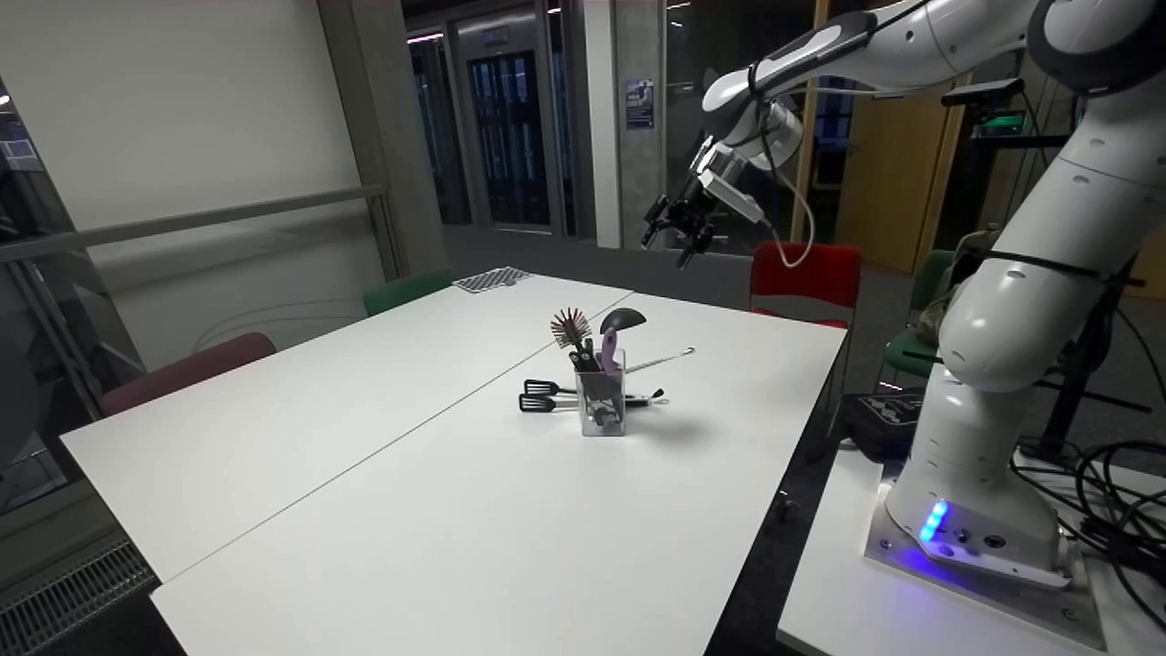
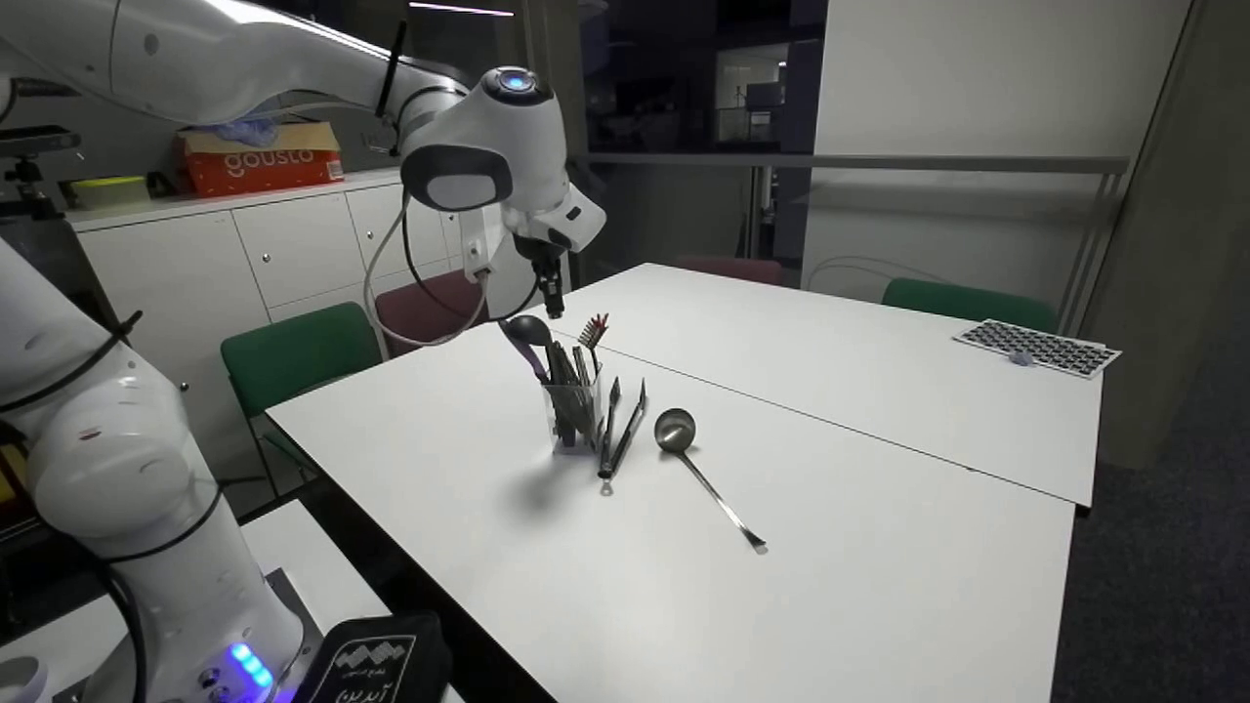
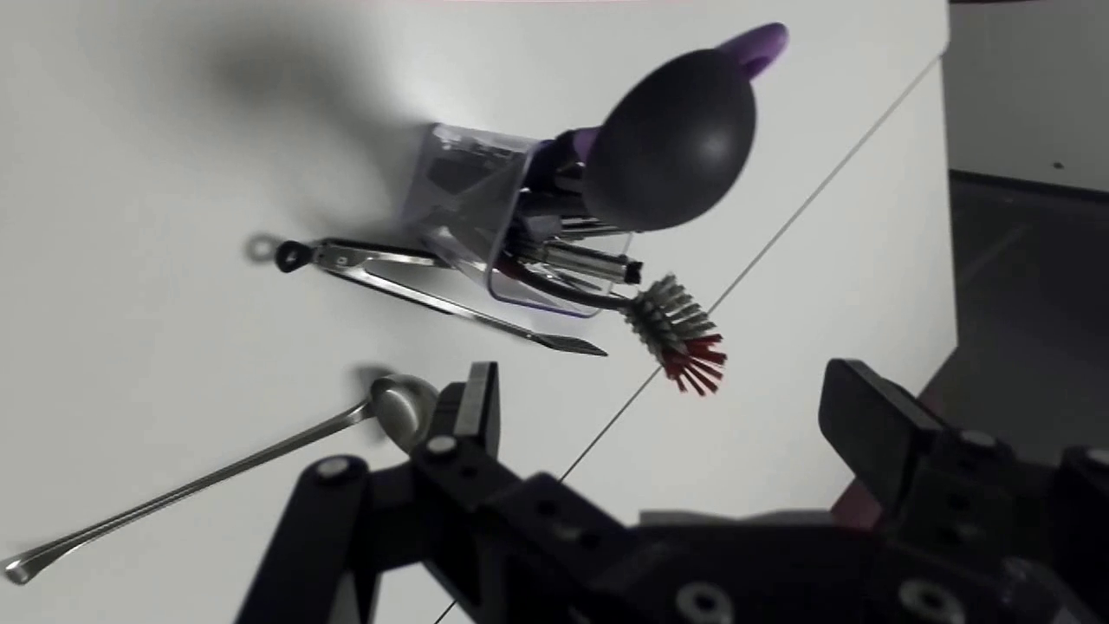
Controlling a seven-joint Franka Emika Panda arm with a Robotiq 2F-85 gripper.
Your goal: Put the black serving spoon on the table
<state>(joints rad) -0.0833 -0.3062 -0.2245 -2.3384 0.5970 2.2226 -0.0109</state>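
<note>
The black serving spoon, a dark round-bowled one [image 1: 623,319], stands bowl up in a clear utensil holder [image 1: 597,428] on the white table [image 1: 437,547]. The spoon [image 2: 528,330] and the holder [image 2: 574,444] also show in an exterior view. In the wrist view the bowl [image 3: 671,139] is seen from above over the holder [image 3: 468,186], and hides its own handle. My gripper [image 3: 660,381] is open and empty in the air above the table, apart from the spoon. The gripper also shows in both exterior views [image 1: 665,254] [image 2: 555,310].
A red-tipped brush [image 3: 680,338] and a purple handle [image 3: 762,43] stick out of the holder. Steel tongs [image 3: 433,302] lie close beside the holder. A steel ladle [image 2: 675,430] lies on the table nearby. A checkered board [image 2: 1040,349] lies at a table edge.
</note>
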